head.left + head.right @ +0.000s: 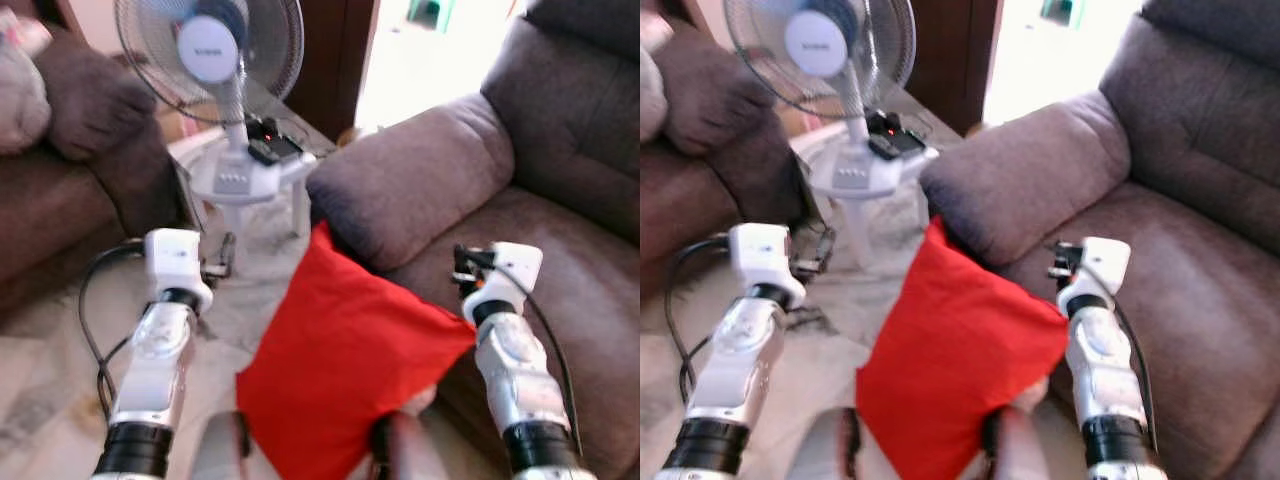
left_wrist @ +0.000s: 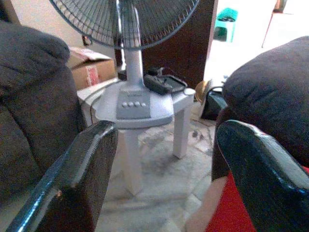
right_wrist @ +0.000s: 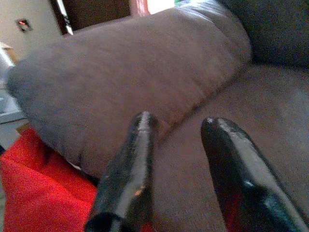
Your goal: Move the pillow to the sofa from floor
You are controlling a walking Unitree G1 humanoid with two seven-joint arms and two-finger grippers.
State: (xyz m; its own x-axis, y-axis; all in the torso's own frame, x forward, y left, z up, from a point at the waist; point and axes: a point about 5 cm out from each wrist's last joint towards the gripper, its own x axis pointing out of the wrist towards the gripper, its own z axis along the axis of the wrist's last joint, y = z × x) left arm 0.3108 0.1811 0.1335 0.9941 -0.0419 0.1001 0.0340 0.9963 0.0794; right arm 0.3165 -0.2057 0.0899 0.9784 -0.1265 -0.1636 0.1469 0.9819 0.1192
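Observation:
The red pillow (image 1: pixel 340 370) stands on edge between my two arms, its top corner against the sofa armrest (image 1: pixel 410 185). Its right corner touches my right arm. The pillow's lower edge meets blurred shapes at the bottom of the picture, and I cannot tell what carries it. My left gripper (image 2: pixel 164 159) is open with nothing between its fingers and points toward the fan table, left of the pillow. Open as well, my right gripper (image 3: pixel 178 159) is empty and points at the grey-brown sofa seat (image 1: pixel 580 270) beside the armrest, with the pillow (image 3: pixel 38 193) just to its left.
A small white table (image 1: pixel 245 185) carrying a standing fan (image 1: pixel 210 50) and a dark remote is straight ahead on the marble floor. A second brown sofa (image 1: pixel 60 180) stands on the left. A black cable (image 1: pixel 95 330) loops over the floor by my left arm.

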